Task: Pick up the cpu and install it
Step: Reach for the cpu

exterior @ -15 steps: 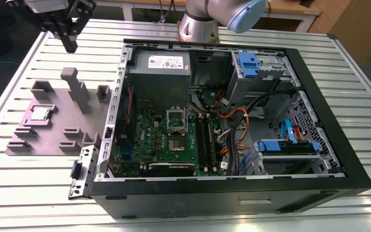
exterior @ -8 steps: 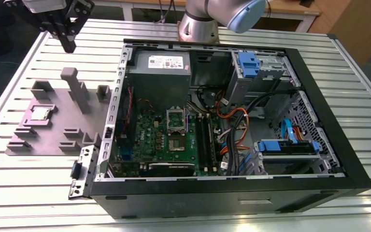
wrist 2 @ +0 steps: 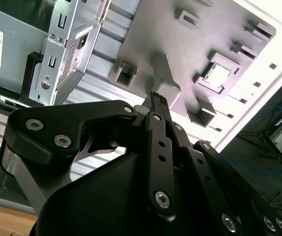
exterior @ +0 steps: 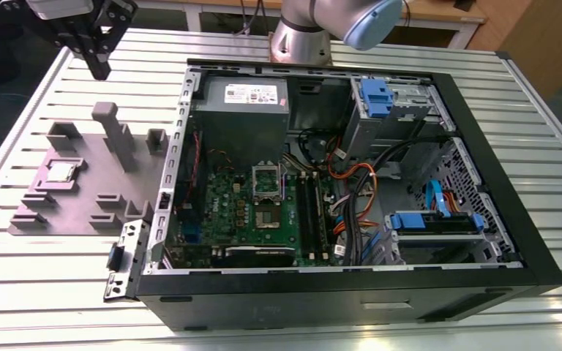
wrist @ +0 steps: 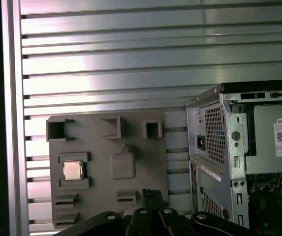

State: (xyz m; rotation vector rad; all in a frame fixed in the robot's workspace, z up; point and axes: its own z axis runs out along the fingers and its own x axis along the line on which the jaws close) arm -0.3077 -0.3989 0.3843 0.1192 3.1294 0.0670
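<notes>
The cpu (exterior: 61, 172) is a small silvery square lying flat in a recess of the grey plastic fixture (exterior: 85, 201), at the exterior view's left. Both wrist views show it too, cpu (wrist 2: 218, 75) and cpu (wrist: 73, 170), seated in the fixture (wrist: 101, 142). My black gripper (exterior: 99, 72) hangs high over the slatted table behind the fixture, well apart from the chip. Its fingers are shut together with nothing between them, as seen in the gripper (wrist 2: 156, 96) and gripper (wrist: 151, 192). The green motherboard's open socket (exterior: 266, 179) lies inside the case.
An open black computer case (exterior: 476, 241) fills the middle and the exterior view's right, with a power supply (exterior: 242, 110), cables and blue drive bays. The fixture carries a tall post (exterior: 115, 135) and several low blocks. The arm's base (exterior: 301, 44) stands behind the case.
</notes>
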